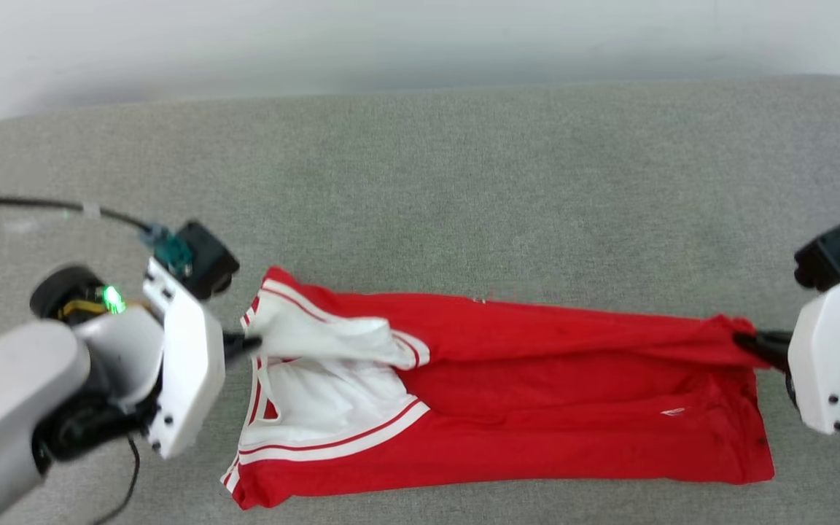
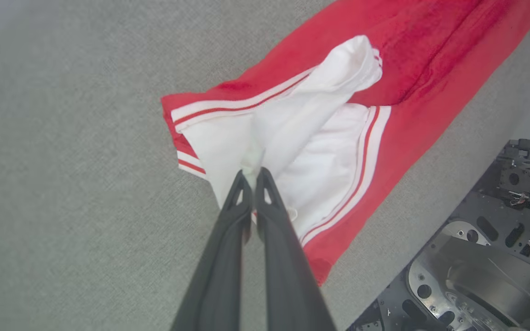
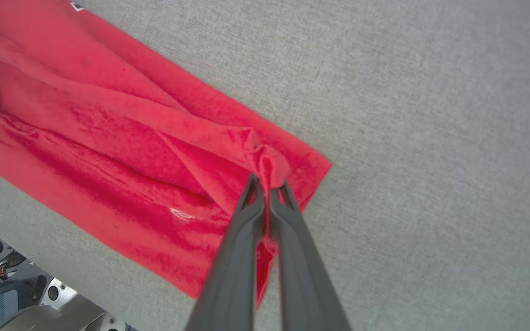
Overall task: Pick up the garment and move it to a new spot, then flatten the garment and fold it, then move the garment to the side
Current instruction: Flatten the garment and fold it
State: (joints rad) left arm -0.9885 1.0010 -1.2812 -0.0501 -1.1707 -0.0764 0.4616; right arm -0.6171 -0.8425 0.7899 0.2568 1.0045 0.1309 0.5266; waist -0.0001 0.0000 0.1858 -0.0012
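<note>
The garment [image 1: 537, 386], red with white sleeves and red-and-white striped trim, lies stretched sideways across the grey surface, folded lengthwise. My left gripper [image 1: 249, 343] is shut on the white sleeve fabric at the garment's left end; in the left wrist view the fingers [image 2: 239, 193] pinch a white fold of the garment [image 2: 320, 151]. At the right end my right gripper [image 1: 744, 340] is shut on a bunched red corner. The right wrist view shows the fingers [image 3: 253, 188] clamping a pucker of the red garment [image 3: 122, 151]. A bit of black-and-white print shows at the garment's far edge.
A grey fabric-covered surface [image 1: 464, 182] carries the garment, with a pale wall behind it. The robot's dark metal base [image 2: 486, 257] sits close to the near edge. A black cable [image 1: 41, 204] runs to the left wrist.
</note>
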